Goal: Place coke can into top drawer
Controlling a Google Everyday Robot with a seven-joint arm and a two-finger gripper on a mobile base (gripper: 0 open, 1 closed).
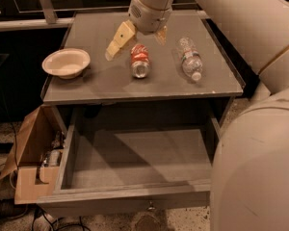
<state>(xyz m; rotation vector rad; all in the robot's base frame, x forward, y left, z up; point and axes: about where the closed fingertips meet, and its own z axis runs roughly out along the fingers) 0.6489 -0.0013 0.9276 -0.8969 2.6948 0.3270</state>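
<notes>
The coke can (139, 60) lies on its side on the grey cabinet top (101, 81), its silver end toward the front. My gripper (137, 41) hovers just above and behind the can, open, with one tan finger (119, 41) to the can's left and the other (160, 35) to its right. It holds nothing. The top drawer (135, 160) is pulled out wide open below the cabinet top, and its flat bottom is bare.
A clear plastic water bottle (190, 59) lies right of the can. A cream bowl (66, 62) sits at the cabinet top's left. A brown cardboard box (31, 153) stands on the floor left of the drawer. My arm (250, 129) fills the right side.
</notes>
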